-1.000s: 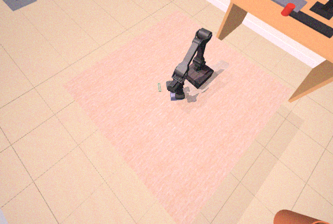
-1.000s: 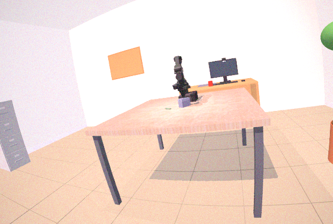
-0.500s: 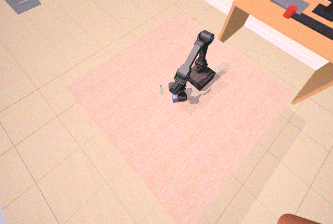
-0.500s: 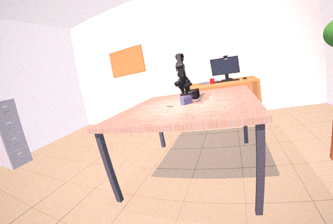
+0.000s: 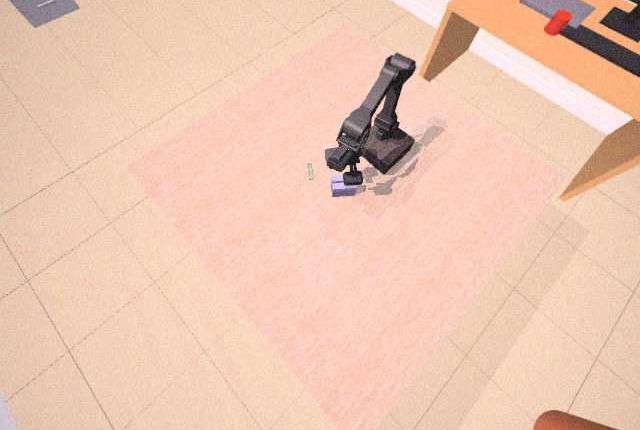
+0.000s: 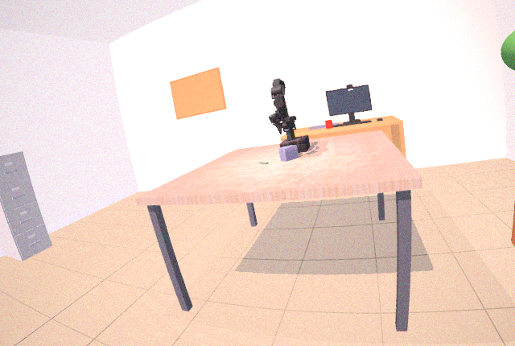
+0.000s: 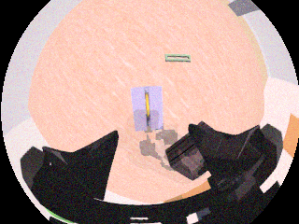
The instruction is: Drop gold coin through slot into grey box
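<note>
Gold edge of the coin [image 7: 148,108] can be seen poking up in the slot of the grey box [image 7: 148,108], so it's sitting in the lid opening rather than being held. Jaws of the gripper [image 5: 352,175] are spread wide with nothing gripped, parked right above the box. Green holder [image 7: 177,58] is left coinless a bit further out on the pink counter [image 5: 289,239]

Dark grey arm [image 5: 373,105], blocky links (matte), black base [image 5: 388,148].
</note>
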### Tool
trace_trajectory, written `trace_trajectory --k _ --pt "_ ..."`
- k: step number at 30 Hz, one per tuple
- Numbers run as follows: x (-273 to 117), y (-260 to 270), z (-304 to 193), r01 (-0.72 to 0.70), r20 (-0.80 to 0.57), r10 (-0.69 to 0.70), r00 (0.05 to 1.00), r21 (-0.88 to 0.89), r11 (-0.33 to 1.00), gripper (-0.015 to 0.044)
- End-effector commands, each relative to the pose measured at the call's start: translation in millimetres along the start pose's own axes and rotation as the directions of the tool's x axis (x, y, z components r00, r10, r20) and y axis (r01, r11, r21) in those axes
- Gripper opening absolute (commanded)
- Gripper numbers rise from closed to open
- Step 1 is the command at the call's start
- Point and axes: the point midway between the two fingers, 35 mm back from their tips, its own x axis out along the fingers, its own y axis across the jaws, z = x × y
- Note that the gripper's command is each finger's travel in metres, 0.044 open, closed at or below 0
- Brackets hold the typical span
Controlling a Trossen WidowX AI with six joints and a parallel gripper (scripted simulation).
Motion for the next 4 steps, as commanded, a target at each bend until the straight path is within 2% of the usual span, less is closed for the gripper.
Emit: trace_trajectory --k 1,4 --pt "-1.0 -0.1 -0.2 0.003 -0.003 -0.003 1.0 0.005 1.0 0.044" --pt "-1.0 -0.1 -0.2 0.003 -0.003 -0.003 1.0 0.005 1.0 0.044"
